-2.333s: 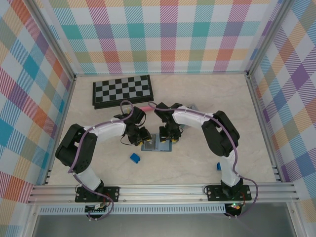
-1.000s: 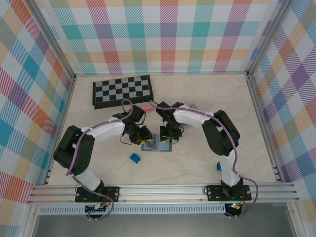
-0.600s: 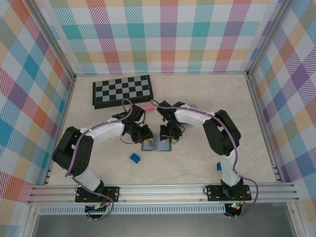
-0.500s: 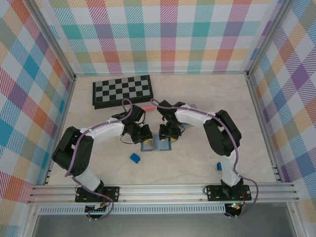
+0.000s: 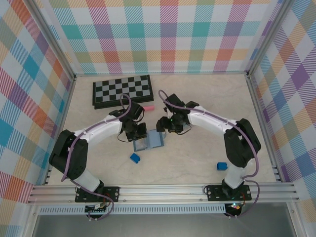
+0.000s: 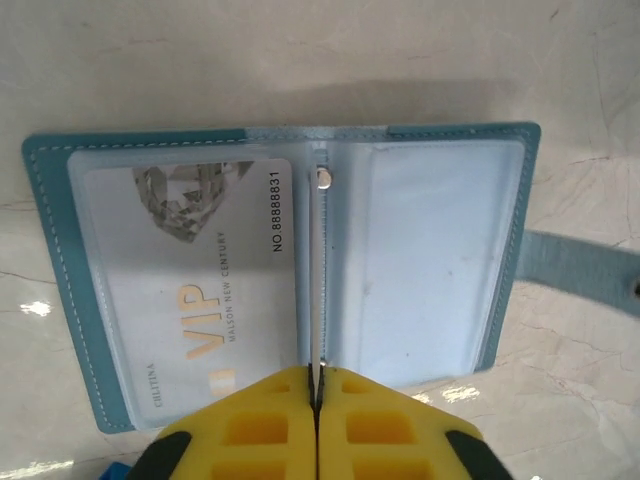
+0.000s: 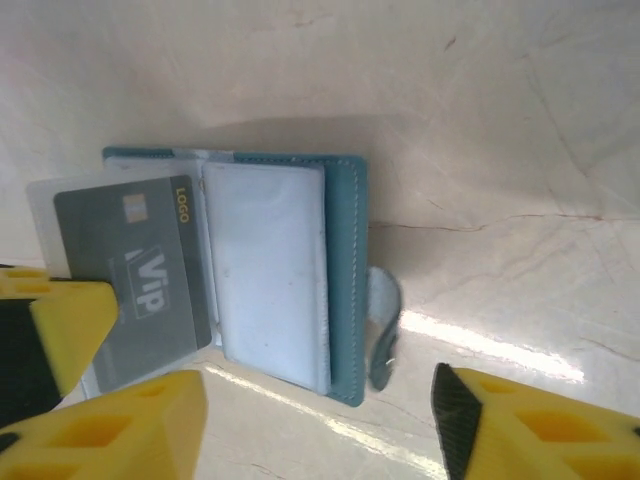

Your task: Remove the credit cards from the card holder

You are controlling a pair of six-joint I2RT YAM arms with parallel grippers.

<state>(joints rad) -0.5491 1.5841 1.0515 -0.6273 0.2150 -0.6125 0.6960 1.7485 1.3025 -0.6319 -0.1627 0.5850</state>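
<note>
At mid-table between the arms, the card holder (image 5: pixel 148 143) lies open: slate-blue cover, clear sleeves, a VIP card (image 6: pixel 190 290) inside. Light, floppy and probably slick, it wants pinning while a card's edge is pinched. The left gripper (image 6: pixel 316 425) is clamped on a sleeve leaf (image 6: pixel 316 290); the right gripper (image 7: pixel 315 400) has its jaws apart.

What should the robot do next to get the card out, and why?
Probably the right claw should move onto the VIP card and pinch its edge. That claw is open and empty, the card sits in its clear pocket, and the left claw is shut on a page of the card holder.
</note>
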